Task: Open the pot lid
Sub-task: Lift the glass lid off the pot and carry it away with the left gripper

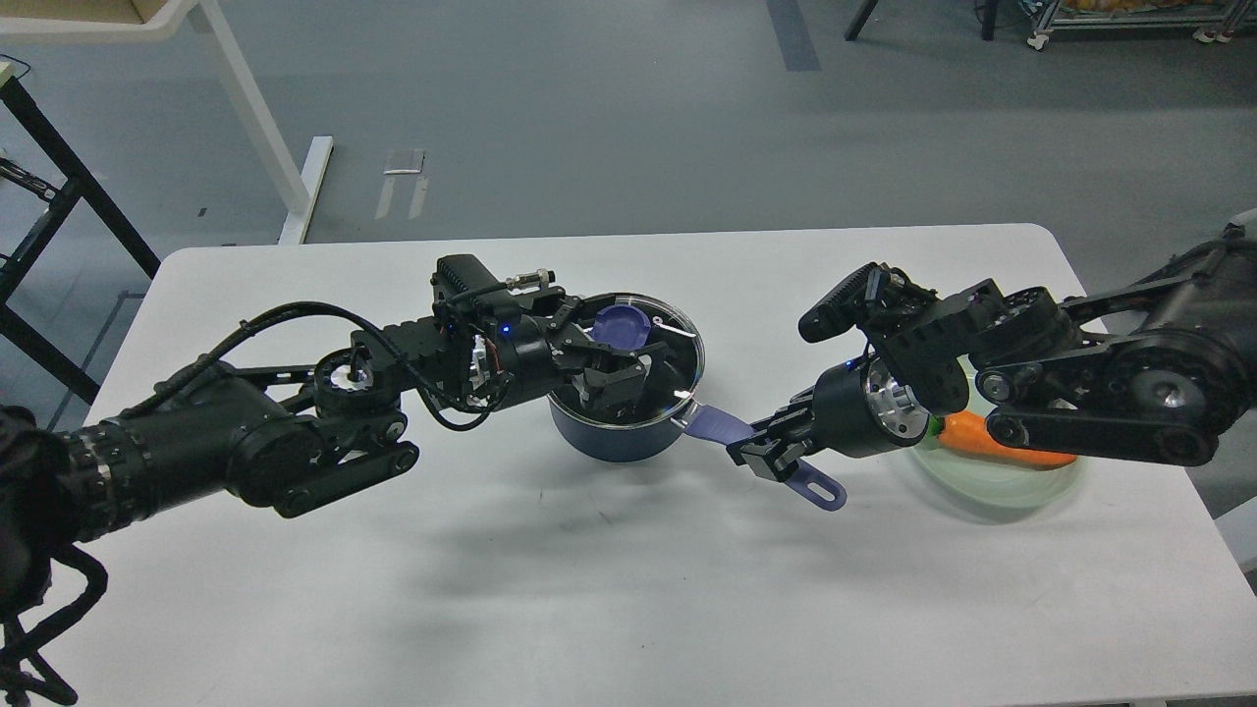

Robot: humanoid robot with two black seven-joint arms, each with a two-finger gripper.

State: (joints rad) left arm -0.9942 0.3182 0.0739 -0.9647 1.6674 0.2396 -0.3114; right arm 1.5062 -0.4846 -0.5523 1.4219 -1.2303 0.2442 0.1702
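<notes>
The dark navy pot (pixel 617 437) stands mid-table, its lavender handle (pixel 722 426) pointing right and toward me. The clear glass lid (pixel 678 346) lies on the pot, with its purple knob (pixel 621 324) in the centre. My left gripper (pixel 611 355) is down on the lid by the knob, and its fingers (pixel 614 381) look spread. Whether they touch the knob is hard to tell. My right gripper (pixel 774 454) is shut on the pot handle near its holed end (pixel 823 491).
A pale green plate (pixel 992 491) with an orange carrot (pixel 982 437) sits at the right, partly under my right arm. The white table (pixel 589 589) has its far edge behind the pot. A white desk leg and a black frame stand on the floor at the back left.
</notes>
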